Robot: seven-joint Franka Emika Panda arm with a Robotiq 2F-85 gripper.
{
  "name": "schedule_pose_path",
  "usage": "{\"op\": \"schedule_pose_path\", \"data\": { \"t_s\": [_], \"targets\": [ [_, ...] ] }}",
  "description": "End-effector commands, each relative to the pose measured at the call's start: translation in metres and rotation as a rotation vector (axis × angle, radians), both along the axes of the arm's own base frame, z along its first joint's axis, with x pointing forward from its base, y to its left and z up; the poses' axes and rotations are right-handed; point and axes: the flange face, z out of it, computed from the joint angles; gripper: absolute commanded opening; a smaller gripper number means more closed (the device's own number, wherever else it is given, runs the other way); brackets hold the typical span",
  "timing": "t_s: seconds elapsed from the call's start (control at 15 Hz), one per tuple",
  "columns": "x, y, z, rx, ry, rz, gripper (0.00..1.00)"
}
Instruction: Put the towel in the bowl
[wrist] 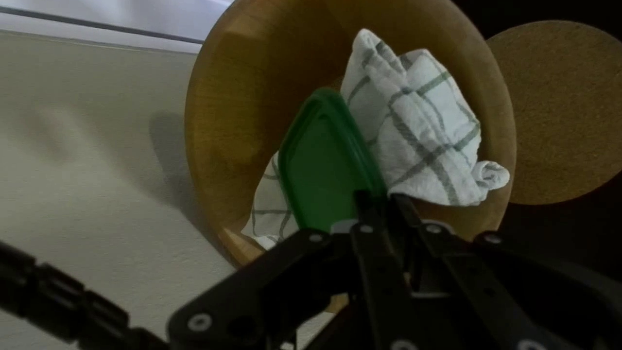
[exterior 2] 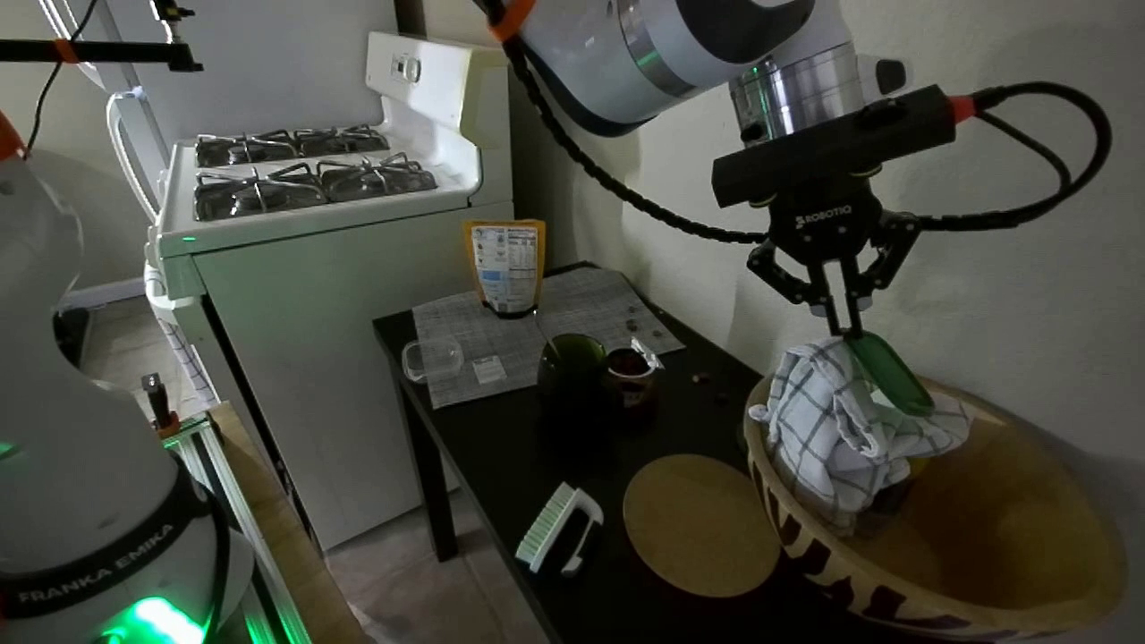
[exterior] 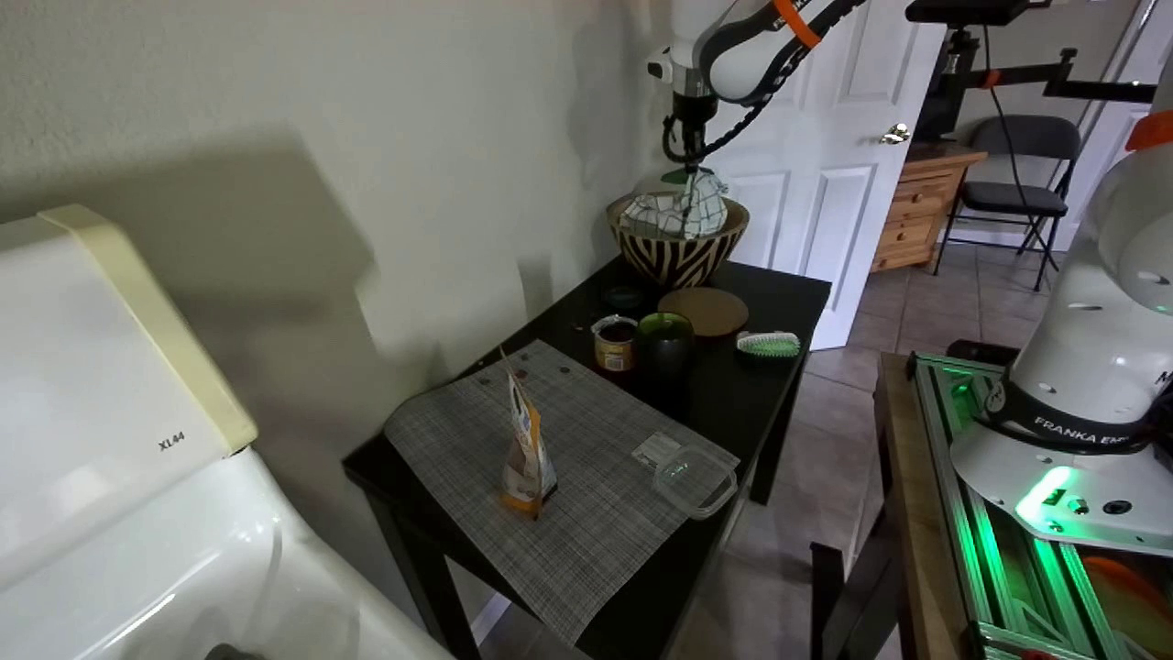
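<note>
Bowl (exterior 2: 1029, 519): one checked towel (exterior 2: 825, 429), bunched, lies within; over the bowl one gripper (exterior 2: 845, 334), jaws nearly together, pinches the edge of a green lid (exterior 2: 899, 380), and lifting could drag the towel out should cloth be caught there too, which cannot be told.

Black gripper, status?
Gripper shut on flat green lid. White checked cloth towel mostly inside round wooden bowl; whether pinched too, unclear. Lid overlaps towel, possibly in the way.

A pouch (exterior 2: 507, 268) stands on a grey placemat (exterior 2: 590, 309); a brush (exterior 2: 548, 526) lies beside a brown disc (exterior 2: 701, 526).
</note>
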Motion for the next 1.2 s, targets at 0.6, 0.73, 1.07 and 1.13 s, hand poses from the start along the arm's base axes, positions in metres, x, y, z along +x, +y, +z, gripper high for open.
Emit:
{"op": "schedule_pose_path", "data": {
  "t_s": [0.6, 0.73, 1.07, 1.13],
  "targets": [
    [0.002, -0.003, -0.018, 0.046, 0.027, -0.033, 0.58],
    [0.001, 0.018, 0.029, 0.078, -0.072, 0.022, 0.74],
    [-0.015, 0.076, 0.149, 0.184, -0.309, 0.173, 1.0],
    [-0.02, 0.091, 0.166, 0.194, -0.339, 0.213, 1.0]
  ]
}}
